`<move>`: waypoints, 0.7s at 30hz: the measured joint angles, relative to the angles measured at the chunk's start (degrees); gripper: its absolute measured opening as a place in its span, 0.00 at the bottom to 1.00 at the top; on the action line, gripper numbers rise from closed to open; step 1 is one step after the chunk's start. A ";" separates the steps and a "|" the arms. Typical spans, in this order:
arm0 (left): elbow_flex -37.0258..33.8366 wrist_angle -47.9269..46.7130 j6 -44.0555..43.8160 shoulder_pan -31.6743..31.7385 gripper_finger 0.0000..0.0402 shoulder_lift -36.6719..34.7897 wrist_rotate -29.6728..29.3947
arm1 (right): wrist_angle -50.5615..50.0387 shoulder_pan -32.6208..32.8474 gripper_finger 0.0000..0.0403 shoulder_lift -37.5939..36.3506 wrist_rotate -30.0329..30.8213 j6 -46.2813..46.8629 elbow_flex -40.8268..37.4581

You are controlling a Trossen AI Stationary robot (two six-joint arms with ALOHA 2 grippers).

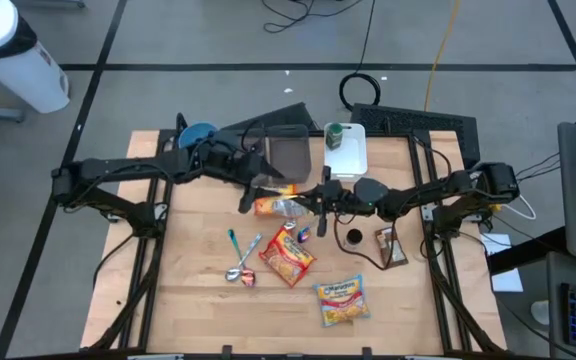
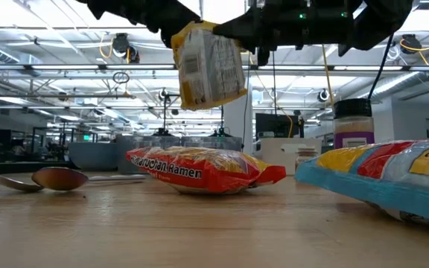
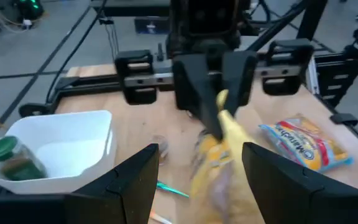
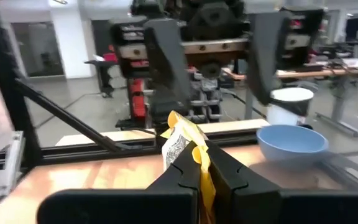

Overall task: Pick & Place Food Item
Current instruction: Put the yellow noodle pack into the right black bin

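A yellow food packet (image 1: 273,206) hangs in the air over the middle of the table, between my two grippers. My right gripper (image 4: 201,163), reaching in from the table's right (image 1: 306,203), is shut on it. My left gripper (image 3: 199,152), reaching in from the left (image 1: 264,182), is open. Its two fingers stand wide on either side of the packet (image 3: 213,168) without touching it. In the low view the packet (image 2: 211,67) hangs well above the tabletop. My right gripper pinches the packet's upper end (image 4: 180,135) between its two fingers, which come in about level from the table's right. The packet hangs below the fingers, slightly tilted and lifted clear of the table (image 2: 211,74).
A red ramen packet (image 1: 288,256), a yellow-and-blue ramen packet (image 1: 341,300) and two spoons (image 1: 240,262) lie on the near half of the table. A white bin (image 1: 351,158) holding a spice jar (image 1: 334,135), a dark tray (image 1: 288,150) and a blue bowl (image 1: 200,133) stand at the far edge. A small brown packet (image 1: 390,246) lies at the right.
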 joint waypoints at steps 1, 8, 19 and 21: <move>0.00 0.38 -0.31 -0.06 0.60 0.00 0.61 | -0.51 -0.01 0.00 0.00 0.44 -0.23 0.00; -0.01 0.68 -1.14 -0.06 0.60 -2.94 2.09 | -1.83 -0.05 0.00 0.00 2.16 -1.12 0.00; 0.00 2.99 -5.35 -0.05 0.60 -4.87 2.08 | 3.41 -1.24 0.00 0.02 3.14 -2.58 0.00; 0.00 3.09 -5.29 -0.04 0.60 -4.87 2.09 | 3.89 -1.71 0.00 0.02 3.09 -2.10 0.00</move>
